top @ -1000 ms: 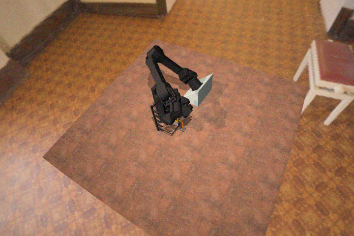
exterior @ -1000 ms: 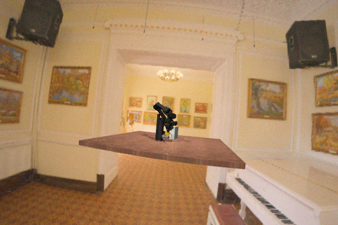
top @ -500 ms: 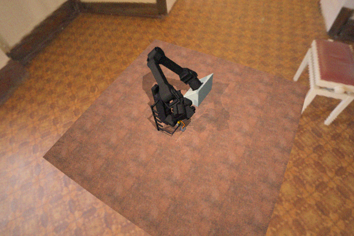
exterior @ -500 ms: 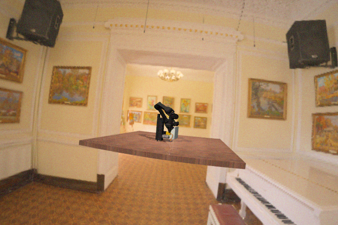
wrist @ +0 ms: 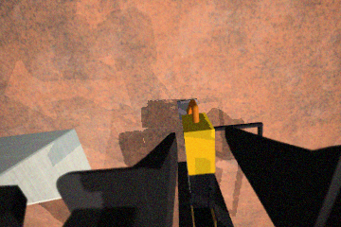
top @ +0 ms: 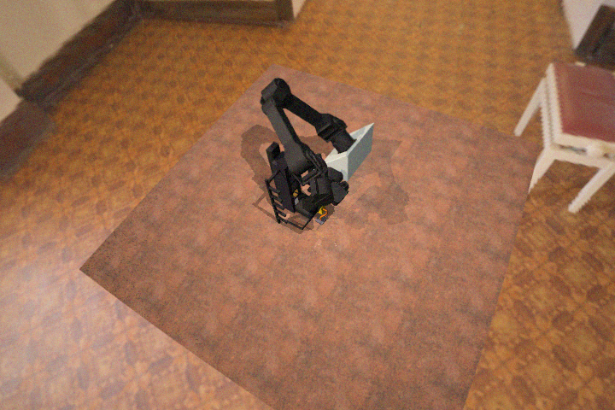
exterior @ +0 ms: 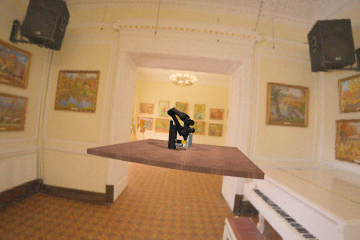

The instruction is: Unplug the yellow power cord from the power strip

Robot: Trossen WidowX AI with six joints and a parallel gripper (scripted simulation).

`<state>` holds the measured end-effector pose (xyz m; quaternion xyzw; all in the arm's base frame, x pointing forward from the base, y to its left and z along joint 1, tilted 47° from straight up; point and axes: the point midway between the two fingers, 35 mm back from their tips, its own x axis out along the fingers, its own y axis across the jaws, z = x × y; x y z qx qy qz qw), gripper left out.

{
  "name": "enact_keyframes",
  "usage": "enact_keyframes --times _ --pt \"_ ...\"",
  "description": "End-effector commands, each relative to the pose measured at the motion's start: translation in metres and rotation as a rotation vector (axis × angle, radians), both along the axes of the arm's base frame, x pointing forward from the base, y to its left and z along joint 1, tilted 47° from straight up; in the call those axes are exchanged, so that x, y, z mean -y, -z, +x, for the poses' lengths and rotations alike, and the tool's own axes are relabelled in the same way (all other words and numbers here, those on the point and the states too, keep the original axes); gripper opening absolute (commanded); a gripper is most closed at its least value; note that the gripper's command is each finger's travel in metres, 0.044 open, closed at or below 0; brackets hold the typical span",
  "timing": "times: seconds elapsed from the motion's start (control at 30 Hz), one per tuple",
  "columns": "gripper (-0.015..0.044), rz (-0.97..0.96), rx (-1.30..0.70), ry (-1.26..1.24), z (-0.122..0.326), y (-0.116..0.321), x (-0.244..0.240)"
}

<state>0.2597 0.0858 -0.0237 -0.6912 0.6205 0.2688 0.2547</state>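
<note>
Yellow plug [wrist: 199, 144] between spread gripper [wrist: 197, 151] fingers, near the counter's middle.
The left finger [wrist: 161, 163] stands just beside the plug; a visible gap separates the right finger [wrist: 254, 156] from it. An orange cord [wrist: 193, 110] curves from the plug's far end. A grey box [wrist: 33, 161] sits left of the gripper.
</note>
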Motion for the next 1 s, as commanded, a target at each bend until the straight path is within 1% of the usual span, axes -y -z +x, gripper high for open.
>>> enact_keyframes --times 0.0,0.07,0.17,0.27,0.33,0.97 --pt "0.0315 0.001 -0.003 0.0 -0.001 -0.001 0.002" --pt "0.0368 0.001 -0.003 0.0 -0.001 0.001 0.0" --pt "0.044 0.004 -0.003 -0.001 -0.001 0.011 -0.016" --pt "0.044 0.006 -0.002 0.0 -0.004 0.028 -0.041" --pt "0.044 0.006 -0.002 0.0 -0.005 0.034 -0.049" --pt "0.044 0.006 -0.002 0.0 -0.005 0.034 -0.049"
